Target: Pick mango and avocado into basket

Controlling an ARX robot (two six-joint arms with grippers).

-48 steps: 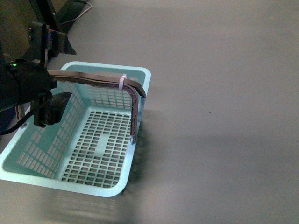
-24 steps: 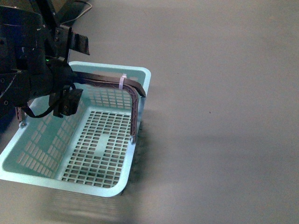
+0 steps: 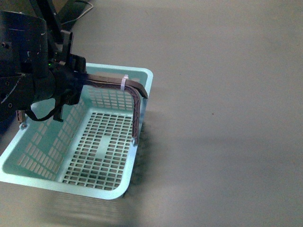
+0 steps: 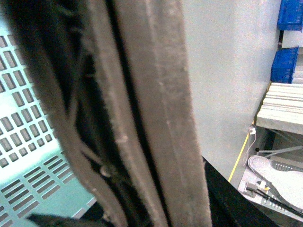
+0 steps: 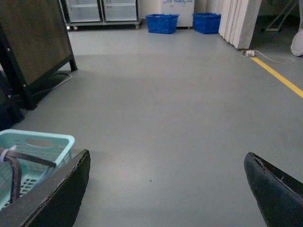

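Note:
The light turquoise basket (image 3: pixel 142 76) stands empty on the grey floor at the left of the front view. Its brown-grey handle (image 3: pixel 113 83), tied with a white zip tie (image 3: pixel 124 83), is raised over it. My left gripper (image 3: pixel 78 78) is shut on the handle's left part; the handle (image 4: pixel 156 109) fills the left wrist view, with the basket wall (image 4: pixel 28 156) beside it. My right gripper (image 5: pixel 168 189) is open and empty over bare floor, with the basket (image 5: pixel 42 142) to one side. The mango and the avocado are out of view.
A dark wooden cabinet (image 5: pixel 33 38) on black legs stands beyond the basket. Blue crates (image 5: pixel 162 22) and glass-door fridges (image 5: pixel 102 9) line the far wall. A yellow floor line (image 5: pixel 279 78) runs at the right. Grey floor (image 3: pixel 227 118) lies right of the basket.
My left arm has moved in over the basket's left side and its gripper has closed on the handle. The basket has not moved.

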